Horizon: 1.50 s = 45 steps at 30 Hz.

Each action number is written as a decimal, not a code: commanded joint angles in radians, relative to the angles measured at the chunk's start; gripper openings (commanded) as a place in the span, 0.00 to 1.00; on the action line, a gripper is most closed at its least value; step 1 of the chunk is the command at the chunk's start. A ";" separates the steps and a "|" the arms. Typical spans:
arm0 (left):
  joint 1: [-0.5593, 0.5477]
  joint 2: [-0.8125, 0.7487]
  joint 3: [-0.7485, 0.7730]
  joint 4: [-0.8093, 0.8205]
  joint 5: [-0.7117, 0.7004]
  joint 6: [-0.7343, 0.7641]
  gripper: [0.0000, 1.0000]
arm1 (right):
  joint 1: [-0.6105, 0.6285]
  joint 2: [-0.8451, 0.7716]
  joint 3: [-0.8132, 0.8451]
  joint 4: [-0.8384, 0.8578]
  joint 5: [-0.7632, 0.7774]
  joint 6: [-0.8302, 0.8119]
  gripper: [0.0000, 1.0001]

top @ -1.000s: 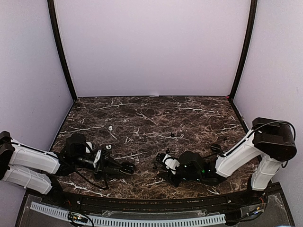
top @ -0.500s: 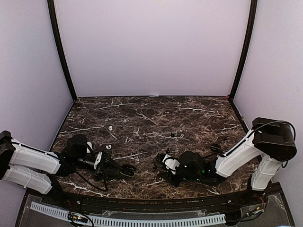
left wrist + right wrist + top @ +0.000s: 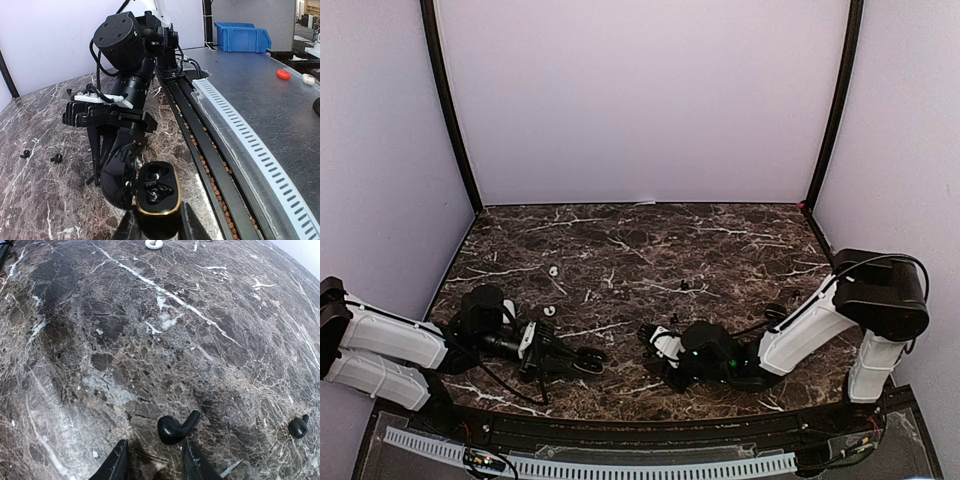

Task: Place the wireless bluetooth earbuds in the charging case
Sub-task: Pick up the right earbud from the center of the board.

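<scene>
My left gripper [image 3: 156, 227] is shut on the base of an open black charging case [image 3: 158, 191] with a gold rim; its lid [image 3: 116, 176] hangs open to the left. In the top view the left gripper [image 3: 582, 358] lies low near the table's front. My right gripper [image 3: 154, 466] is open, with its tips on the marble. A black earbud [image 3: 175, 427] lies just ahead of the gap, nearer the right finger. In the top view the right gripper [image 3: 649, 339] faces the left one. Two white earbuds [image 3: 552, 270] lie at the left.
A second black earbud [image 3: 298, 427] lies to the right of the right gripper, and a white one [image 3: 154, 244] lies far ahead. More black earbuds [image 3: 685, 286] lie mid-table. The right arm's gripper [image 3: 101, 148] stands just beyond the case. A slotted rail [image 3: 590, 466] runs along the front edge.
My right arm has slid a little to the left, toward the left gripper. My left gripper and the case have stayed put.
</scene>
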 commanded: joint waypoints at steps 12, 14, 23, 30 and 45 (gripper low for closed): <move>-0.006 -0.040 -0.022 0.018 0.000 -0.011 0.00 | 0.010 0.088 0.100 -0.035 0.071 0.034 0.33; -0.005 -0.043 -0.023 0.018 -0.003 -0.011 0.00 | 0.010 0.088 0.100 -0.041 0.075 0.029 0.31; -0.005 -0.039 -0.023 0.020 -0.005 -0.014 0.00 | 0.002 0.047 0.043 -0.020 0.051 -0.016 0.36; -0.005 -0.034 -0.021 0.024 -0.005 -0.020 0.00 | -0.015 0.042 0.036 -0.020 0.014 -0.019 0.27; -0.005 -0.036 -0.021 0.023 -0.007 -0.021 0.00 | -0.026 0.054 0.064 -0.046 0.014 -0.054 0.23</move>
